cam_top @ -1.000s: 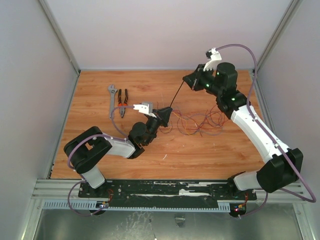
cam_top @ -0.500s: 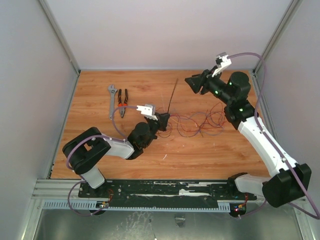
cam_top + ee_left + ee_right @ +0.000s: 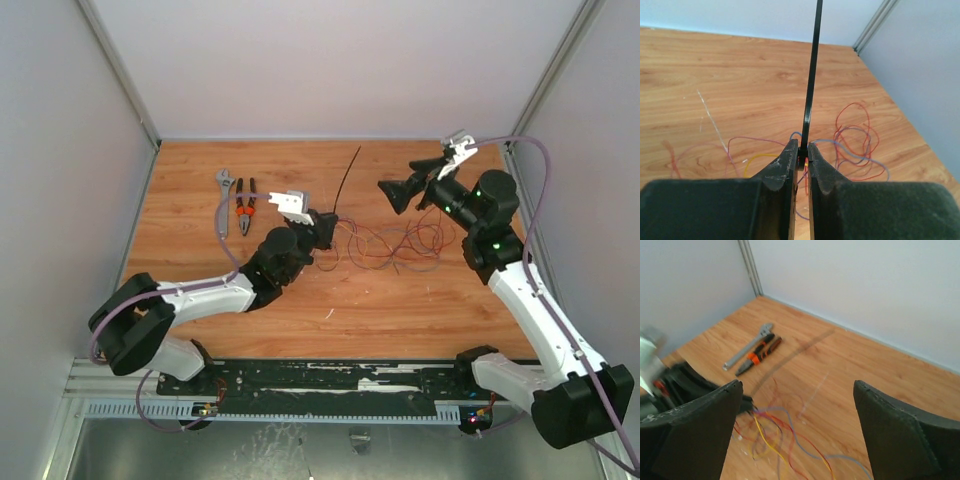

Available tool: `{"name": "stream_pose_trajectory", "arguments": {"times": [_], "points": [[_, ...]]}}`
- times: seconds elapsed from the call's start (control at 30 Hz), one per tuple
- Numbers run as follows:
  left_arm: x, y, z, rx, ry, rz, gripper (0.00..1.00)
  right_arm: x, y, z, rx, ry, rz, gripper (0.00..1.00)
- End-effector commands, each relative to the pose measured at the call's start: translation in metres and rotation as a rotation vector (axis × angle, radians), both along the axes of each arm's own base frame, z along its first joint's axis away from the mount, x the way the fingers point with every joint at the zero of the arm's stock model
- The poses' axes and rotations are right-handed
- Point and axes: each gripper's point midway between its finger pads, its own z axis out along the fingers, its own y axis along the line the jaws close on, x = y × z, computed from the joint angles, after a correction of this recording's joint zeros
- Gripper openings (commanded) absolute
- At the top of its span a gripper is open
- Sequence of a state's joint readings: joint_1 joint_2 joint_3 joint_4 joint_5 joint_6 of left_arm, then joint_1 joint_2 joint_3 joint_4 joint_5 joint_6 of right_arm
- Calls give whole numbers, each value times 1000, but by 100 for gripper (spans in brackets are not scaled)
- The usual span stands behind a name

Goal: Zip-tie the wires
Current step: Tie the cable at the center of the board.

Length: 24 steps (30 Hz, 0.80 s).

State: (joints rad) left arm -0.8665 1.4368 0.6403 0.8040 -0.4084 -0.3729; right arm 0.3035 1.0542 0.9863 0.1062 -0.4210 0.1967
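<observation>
- left gripper (image 3: 803,150): fingers pinching the foot of the zip tie (image 3: 811,85), whose strip stands upward, at the left end of the wires (image 3: 395,243)
- wires: loose red loops lying mid-table
- right gripper (image 3: 392,195): fingers spread wide, empty, raised above the wires
- pliers (image 3: 244,208) and adjustable wrench (image 3: 226,200): far left, side by side

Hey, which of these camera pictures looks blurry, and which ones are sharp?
Right wrist view: blurred throughout, the wires and the pliers soft. Left wrist view: the zip tie crisp, the left pincer dark and soft. Top external view: sharp, evenly lit.
</observation>
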Motion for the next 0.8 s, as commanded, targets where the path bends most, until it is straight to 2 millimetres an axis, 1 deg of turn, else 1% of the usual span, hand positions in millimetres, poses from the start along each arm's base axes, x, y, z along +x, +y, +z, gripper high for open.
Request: {"name": "stream_pose_trajectory", "arguments": {"times": [0.0,0.07,0.17,0.23,0.33,0.37,0.5,0.57,0.77], "points": [[-2,4,17,14,52,19,0,-5,-14,-31,-17,13,8,98],[-4,5,22,15,70,18,0,-7,-19,-41,7,8,1,99],[-6,7,25,19,90,20,0,-6,-29,-52,63,14,-53,99],[-6,9,26,29,107,28,0,-9,-29,-57,66,-10,-48,99],[-6,14,29,42,122,45,0,-13,-24,-63,20,-71,-5,99],[-7,15,31,42,124,50,0,-15,-24,-67,12,-84,-1,99],[-8,21,39,23,122,63,0,-21,-24,-71,2,-136,9,99],[-8,22,46,14,117,62,0,-24,-21,-75,-7,-139,32,98],[-6,16,70,14,96,44,0,-35,-7,-96,-27,-92,151,92]]}}
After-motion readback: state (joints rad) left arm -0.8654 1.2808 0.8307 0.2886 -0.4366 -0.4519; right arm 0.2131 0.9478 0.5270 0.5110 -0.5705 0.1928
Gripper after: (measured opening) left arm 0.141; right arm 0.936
